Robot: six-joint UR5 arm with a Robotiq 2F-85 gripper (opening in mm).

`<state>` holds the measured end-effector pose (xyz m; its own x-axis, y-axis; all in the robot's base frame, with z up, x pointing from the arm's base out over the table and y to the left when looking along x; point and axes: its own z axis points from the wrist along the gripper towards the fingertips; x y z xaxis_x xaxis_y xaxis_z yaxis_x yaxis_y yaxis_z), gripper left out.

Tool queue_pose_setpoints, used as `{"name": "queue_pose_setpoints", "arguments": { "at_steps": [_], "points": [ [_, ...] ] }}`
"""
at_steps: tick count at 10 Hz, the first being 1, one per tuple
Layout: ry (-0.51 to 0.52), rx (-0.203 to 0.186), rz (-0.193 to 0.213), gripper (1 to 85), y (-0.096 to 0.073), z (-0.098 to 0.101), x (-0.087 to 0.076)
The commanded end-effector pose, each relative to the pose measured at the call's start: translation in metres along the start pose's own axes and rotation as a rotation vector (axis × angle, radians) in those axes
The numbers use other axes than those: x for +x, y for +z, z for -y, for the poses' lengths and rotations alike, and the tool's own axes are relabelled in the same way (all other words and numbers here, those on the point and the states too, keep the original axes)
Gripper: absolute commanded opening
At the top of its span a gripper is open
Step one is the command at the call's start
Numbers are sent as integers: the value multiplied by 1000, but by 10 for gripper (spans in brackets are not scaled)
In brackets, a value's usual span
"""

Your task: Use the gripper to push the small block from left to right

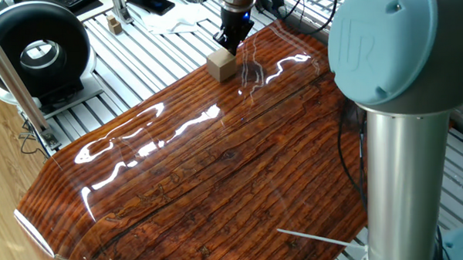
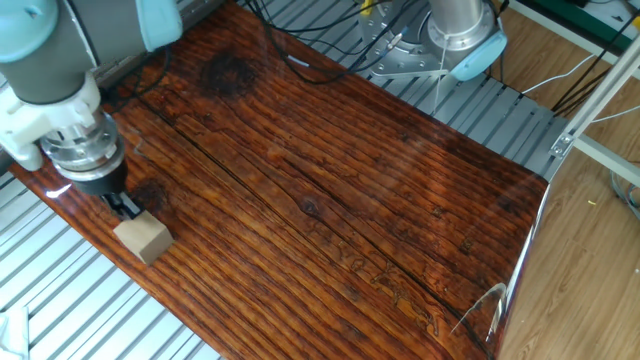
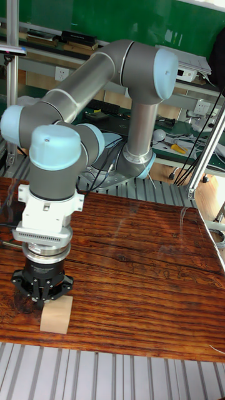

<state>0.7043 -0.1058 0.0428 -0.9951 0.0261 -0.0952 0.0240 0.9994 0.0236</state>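
Note:
The small block point(image 1: 221, 66) is a plain tan wooden cube resting on the dark wooden board point(image 1: 217, 169), right at the board's edge. My gripper point(image 1: 230, 40) points down just behind the block, and its black fingertips touch the block's far side. In the other fixed view the gripper point(image 2: 125, 207) sits up-left of the block point(image 2: 143, 240), fingers together with nothing held between them. The tall fixed view shows the gripper point(image 3: 42, 299) low over the board, partly covering the block point(image 3: 56, 314).
A black round device point(image 1: 36, 48), a tiny tan wooden piece point(image 1: 115, 26) and white sheets point(image 1: 174, 22) lie on the slatted metal table point(image 1: 136, 64) beyond the board. The arm's thick column point(image 1: 394, 155) stands at the right. Cables point(image 2: 300, 20) trail near the arm's base point(image 2: 455, 30).

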Motion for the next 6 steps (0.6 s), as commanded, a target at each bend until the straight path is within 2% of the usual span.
{"name": "queue_pose_setpoints", "arguments": {
  "at_steps": [1, 5, 6],
  "points": [
    [25, -17, 2, 10, -3, -22, 3],
    [49, -14, 6, 10, -1, -44, 7],
    [38, -23, 8, 10, -2, -50, 8]
  ]
}}
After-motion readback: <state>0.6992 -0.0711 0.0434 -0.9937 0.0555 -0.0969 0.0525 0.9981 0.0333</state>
